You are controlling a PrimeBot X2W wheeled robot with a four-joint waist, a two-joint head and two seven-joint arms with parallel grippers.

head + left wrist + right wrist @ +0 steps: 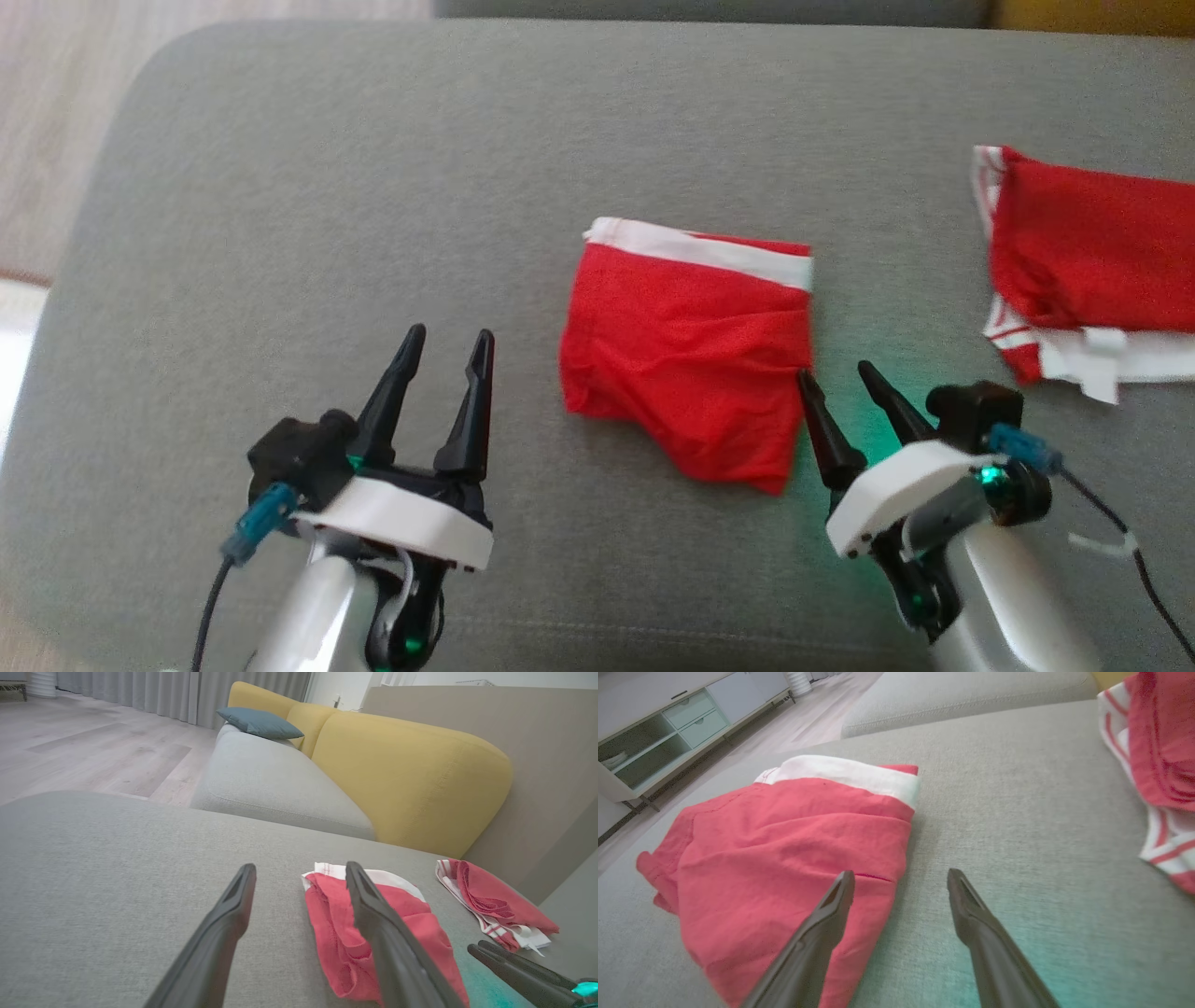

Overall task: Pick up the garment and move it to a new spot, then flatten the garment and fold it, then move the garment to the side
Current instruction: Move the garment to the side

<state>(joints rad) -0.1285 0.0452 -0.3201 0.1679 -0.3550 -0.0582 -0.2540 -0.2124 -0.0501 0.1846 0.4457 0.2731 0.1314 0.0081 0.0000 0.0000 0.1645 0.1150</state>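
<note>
The garment point(686, 359), red shorts with a white waistband, lies folded in the middle of the grey cushion point(327, 205). My left gripper point(450, 332) hovers open to its left, apart from it, with nothing between the fingers. My right gripper point(833, 371) stands open at the garment's lower right edge, its left fingertip at the hem. In the left wrist view the garment point(331, 924) lies just right of my left gripper point(300, 866). In the right wrist view my right gripper point(900, 872) straddles the right edge of the garment point(784, 840).
A second red garment with white stripes point(1083, 261) lies at the cushion's right side. The cushion's rounded edge drops to wooden floor point(56, 112) on the left. A yellow sofa back point(411, 765), a blue pillow point(259, 722) and a low cabinet point(654, 732) stand beyond.
</note>
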